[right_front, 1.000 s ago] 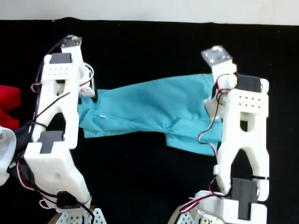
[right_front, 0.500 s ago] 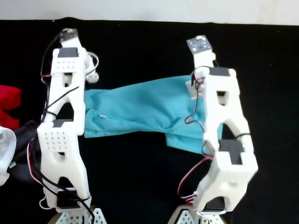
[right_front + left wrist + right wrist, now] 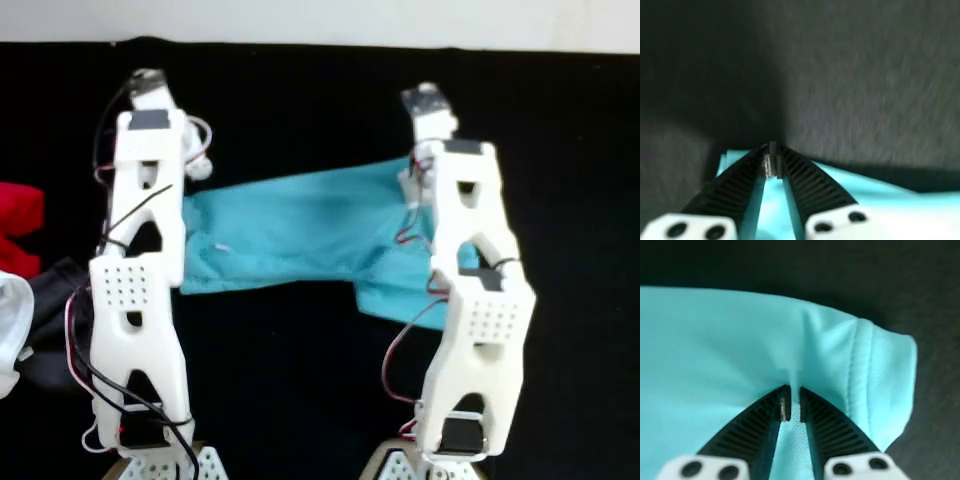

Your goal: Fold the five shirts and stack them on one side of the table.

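A teal shirt (image 3: 300,235) is stretched across the black table between the two arms. My left gripper (image 3: 772,161) is shut on the teal shirt (image 3: 770,200) at its left edge, near the point where the left arm (image 3: 150,170) stands in the high view. My right gripper (image 3: 792,407) is shut on a fold of the teal shirt (image 3: 715,350), close to a stitched hem. In the high view the right arm (image 3: 455,200) covers the shirt's right end, and a loose flap (image 3: 395,300) hangs toward the front.
A red garment (image 3: 20,225) lies at the left edge of the table. Below it sit a dark garment (image 3: 55,300) and a white one (image 3: 10,320). Black cloth (image 3: 300,400) covers the table in front of the shirt, between the arm bases.
Both arms have stretched out toward the far side of the table, while the shirt has stayed in place. The right arm has also shifted left. Both grippers have closed on the shirt.
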